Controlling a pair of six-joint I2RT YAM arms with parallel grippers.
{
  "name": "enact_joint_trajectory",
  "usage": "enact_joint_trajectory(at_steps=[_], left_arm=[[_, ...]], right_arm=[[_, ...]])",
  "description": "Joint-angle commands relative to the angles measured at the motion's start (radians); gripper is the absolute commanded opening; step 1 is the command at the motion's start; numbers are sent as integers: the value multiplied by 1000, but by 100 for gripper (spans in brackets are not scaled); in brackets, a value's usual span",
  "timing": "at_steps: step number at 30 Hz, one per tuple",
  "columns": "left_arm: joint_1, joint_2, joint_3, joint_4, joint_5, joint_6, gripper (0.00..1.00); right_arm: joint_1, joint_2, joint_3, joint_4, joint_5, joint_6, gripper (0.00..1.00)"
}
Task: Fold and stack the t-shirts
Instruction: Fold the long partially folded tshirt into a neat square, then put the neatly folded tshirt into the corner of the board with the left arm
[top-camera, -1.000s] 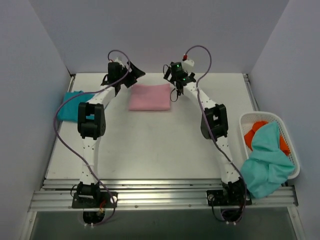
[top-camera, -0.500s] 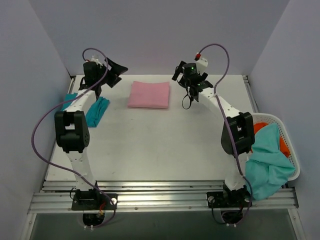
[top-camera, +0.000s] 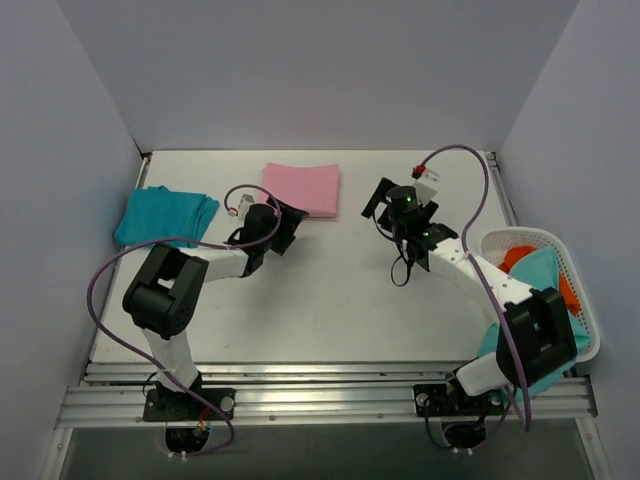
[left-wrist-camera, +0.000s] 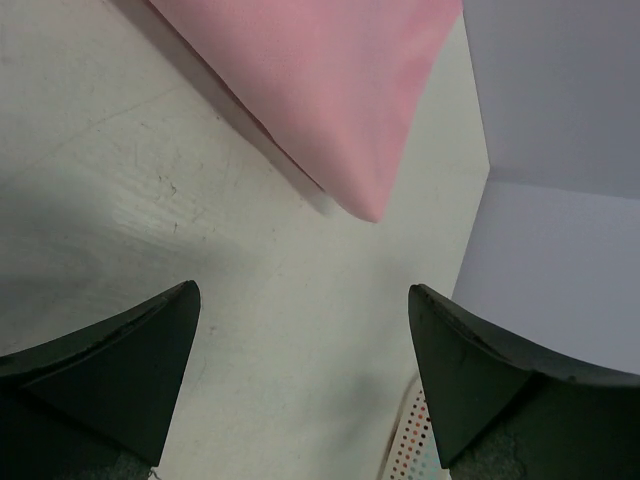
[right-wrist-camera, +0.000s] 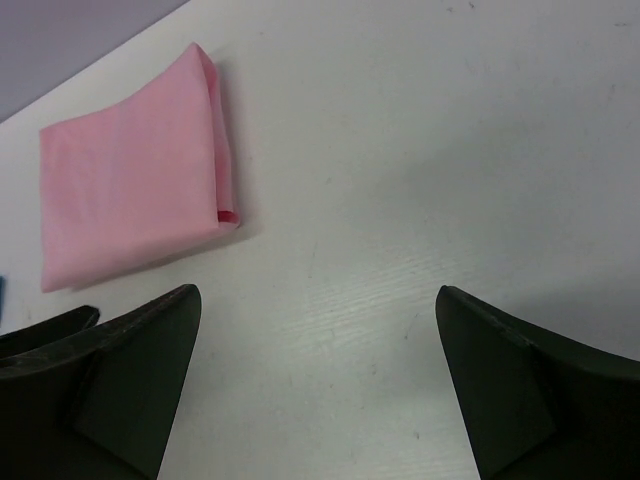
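The left gripper (top-camera: 288, 224) stands wide open and holds nothing; in the left wrist view its two dark fingers (left-wrist-camera: 110, 385) are far apart, with only the bare white table (top-camera: 320, 300) between them. The right gripper (top-camera: 390, 205) is also fully open and empty, and its fingers (right-wrist-camera: 505, 385) hang above the table without touching any cloth. At the right edge of the table there is a white plastic basket (top-camera: 530, 232). Inside it lies a crumpled light green shirt (top-camera: 535, 320), which spills over the near rim of the basket, and under it a piece of orange cloth (top-camera: 515, 260) shows. The pink shirt (top-camera: 302, 189) lies folded into a flat rectangle at the far middle of the table. It is just beyond the left gripper, slightly to the right of it; in the left wrist view its corner (left-wrist-camera: 365, 205) points down toward the gap between the fingers, but it is not touched. From the right gripper the pink shirt is to the left and further away, clearly apart; the right wrist view shows it in the upper left, with its folded layers visible at the edge. The blue-green shirt (top-camera: 165, 213) lies folded at the far left of the table, well apart from both grippers.
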Motion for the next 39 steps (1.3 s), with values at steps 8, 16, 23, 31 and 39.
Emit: enact_joint_trajectory(at_steps=[8, 16, 23, 31, 39], left_arm=[[-50, 94, 105, 26, -329, -207, 94], [-40, 128, 153, -98, -453, -255, 94], [-3, 255, 303, -206, -452, -257, 94], [58, 418, 528, -226, -357, -194, 58], [166, 622, 766, -232, -122, -64, 2]], right_arm=[[7, -354, -76, -25, 55, -1, 100], [10, -400, -107, -39, 12, 19, 100], [15, -420, -107, -41, -10, 27, 100], [13, -469, -98, -56, -4, 19, 100], [4, -527, -111, -64, 2, 21, 100]])
